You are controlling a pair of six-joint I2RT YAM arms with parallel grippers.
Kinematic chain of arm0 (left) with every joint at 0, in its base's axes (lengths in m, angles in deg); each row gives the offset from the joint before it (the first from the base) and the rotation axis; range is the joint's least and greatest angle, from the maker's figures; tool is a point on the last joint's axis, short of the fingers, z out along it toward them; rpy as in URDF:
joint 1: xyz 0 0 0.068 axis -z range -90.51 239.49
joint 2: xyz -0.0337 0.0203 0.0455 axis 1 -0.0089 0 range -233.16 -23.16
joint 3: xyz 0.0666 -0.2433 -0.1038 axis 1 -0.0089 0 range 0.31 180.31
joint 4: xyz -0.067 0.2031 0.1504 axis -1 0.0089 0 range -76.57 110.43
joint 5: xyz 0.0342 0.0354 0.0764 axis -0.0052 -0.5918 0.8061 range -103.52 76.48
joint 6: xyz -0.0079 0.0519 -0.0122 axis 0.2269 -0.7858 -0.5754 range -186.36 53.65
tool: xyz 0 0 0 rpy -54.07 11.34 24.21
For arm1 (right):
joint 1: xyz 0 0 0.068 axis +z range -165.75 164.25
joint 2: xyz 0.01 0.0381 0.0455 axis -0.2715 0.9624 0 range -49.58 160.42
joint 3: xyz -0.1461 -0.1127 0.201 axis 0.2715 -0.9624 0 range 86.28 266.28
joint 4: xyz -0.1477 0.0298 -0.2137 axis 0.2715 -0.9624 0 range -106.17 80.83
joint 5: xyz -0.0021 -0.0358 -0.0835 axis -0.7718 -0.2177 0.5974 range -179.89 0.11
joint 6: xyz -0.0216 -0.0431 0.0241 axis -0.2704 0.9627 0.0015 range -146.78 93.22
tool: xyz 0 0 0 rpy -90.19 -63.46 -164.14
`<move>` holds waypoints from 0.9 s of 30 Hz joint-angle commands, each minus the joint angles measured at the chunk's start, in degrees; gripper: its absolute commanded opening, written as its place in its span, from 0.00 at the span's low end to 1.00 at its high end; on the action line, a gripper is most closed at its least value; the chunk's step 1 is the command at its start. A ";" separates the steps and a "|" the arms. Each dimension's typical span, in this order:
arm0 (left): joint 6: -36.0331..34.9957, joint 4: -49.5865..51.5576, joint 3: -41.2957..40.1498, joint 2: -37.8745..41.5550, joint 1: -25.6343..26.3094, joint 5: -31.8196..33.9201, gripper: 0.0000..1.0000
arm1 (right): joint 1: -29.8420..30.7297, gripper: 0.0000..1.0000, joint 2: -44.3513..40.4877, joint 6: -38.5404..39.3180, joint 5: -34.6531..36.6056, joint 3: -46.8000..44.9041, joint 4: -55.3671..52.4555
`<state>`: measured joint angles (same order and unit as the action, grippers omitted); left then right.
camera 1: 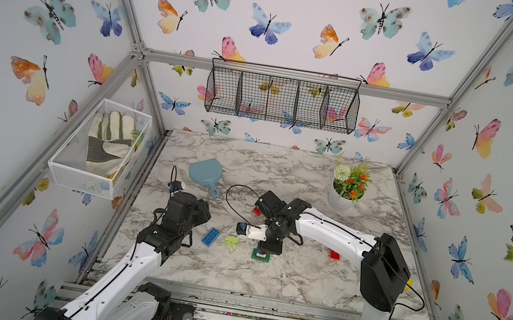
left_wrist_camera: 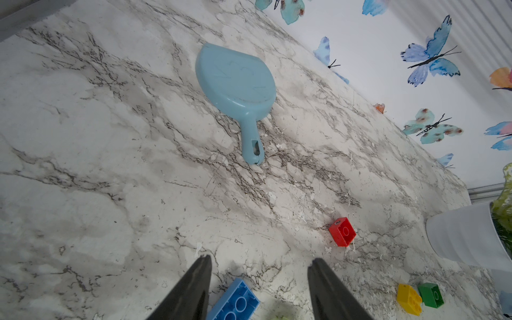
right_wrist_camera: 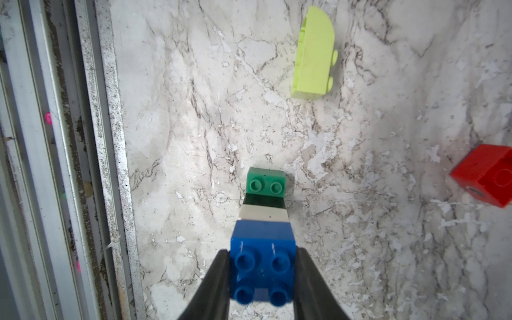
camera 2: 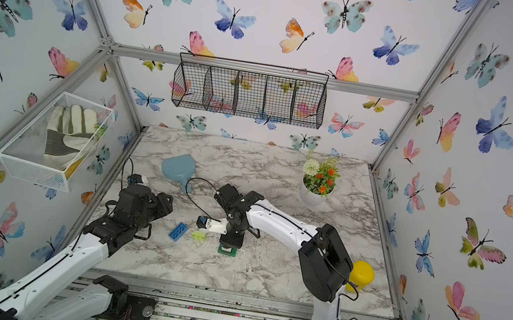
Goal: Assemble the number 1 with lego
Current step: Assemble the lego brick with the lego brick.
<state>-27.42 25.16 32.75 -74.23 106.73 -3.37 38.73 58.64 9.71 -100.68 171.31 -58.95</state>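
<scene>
Where the grey-veined marble desk (camera 1: 298, 280) fills the lower middle of both top views, the right pincer (camera 1: 262, 250) points straight down at the frame's centre onto a small stack of lego. The stack's green base brick (camera 1: 260, 256) sits on the desk. Just left of it lie a lime brick (camera 1: 231, 240) and an oblong blue brick (camera 1: 211, 237), hollow underside up. A red brick (camera 1: 256, 211) peeps out above the stack, partly behind the arm. A smooth pale blue scoop (camera 1: 207, 173), leaf-shaped with a short handle, rests above centre-left, and a white flower pot (camera 1: 341, 201) stands toward the upper right.

In the left wrist view the left pincer (left_wrist_camera: 259, 260) shows two dark tapered fingers spread apart, pinching nothing. The oblong blue brick lies on the desk between them. Farther off, a yellow brick (left_wrist_camera: 408, 299) lies just beside a green square brick (left_wrist_camera: 430, 295).

In the right wrist view the right pincer presses on two opposite sides of a blue square brick (right_wrist_camera: 263, 235) with four round studs, topmost in the stack. Under it come a white brick (right_wrist_camera: 263, 214) and a dark layer, then the green base brick, two of its studs bare. The lime brick, one edge rounded, lies on its side well apart.
</scene>
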 commanded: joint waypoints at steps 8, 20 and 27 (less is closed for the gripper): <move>-0.97 -0.61 -0.37 0.11 -0.54 -0.81 0.61 | 0.45 0.02 1.13 -1.42 2.16 -0.39 -1.25; -0.97 -1.09 -0.19 -0.61 -0.75 -1.54 0.61 | 0.37 0.02 -2.12 -1.33 0.02 -0.28 0.58; -1.05 -1.00 -0.17 -0.63 -0.80 -1.54 0.61 | 0.37 0.02 -1.21 -1.51 0.63 -0.83 0.08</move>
<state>-27.59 24.79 32.75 -74.75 106.35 -4.44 38.97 58.18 8.79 -100.22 171.27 -58.12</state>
